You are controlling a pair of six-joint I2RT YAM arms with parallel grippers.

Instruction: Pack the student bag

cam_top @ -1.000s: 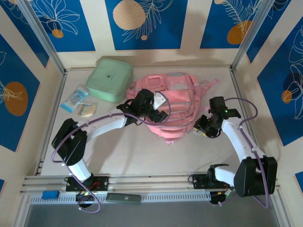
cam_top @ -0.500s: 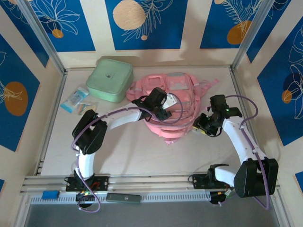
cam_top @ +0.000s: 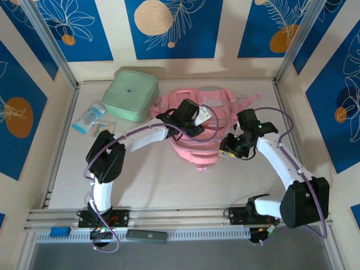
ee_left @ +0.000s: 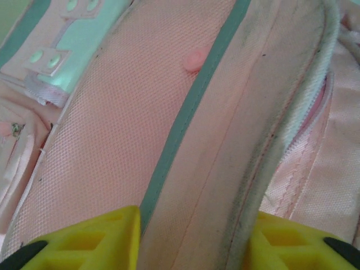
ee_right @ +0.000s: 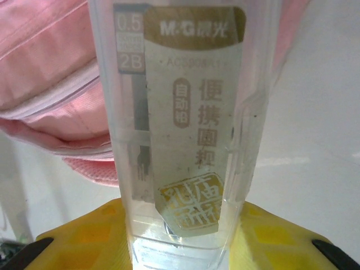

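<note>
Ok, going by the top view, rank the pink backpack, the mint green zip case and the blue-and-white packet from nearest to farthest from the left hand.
1. pink backpack: directly under the left hand, with a fold of its fabric between the fingers.
2. mint green zip case: back left of the hand.
3. blue-and-white packet: far left, near the table's edge.

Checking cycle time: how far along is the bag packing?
Done: nothing visibly packed; the inside can't be seen. In hand: left gripper pinches a seam fold of the pink fabric backpack; right gripper holds a clear plastic labelled stationery case beside it. To do: insert that case; the mint green square zip case and small packets lie outside.
</note>
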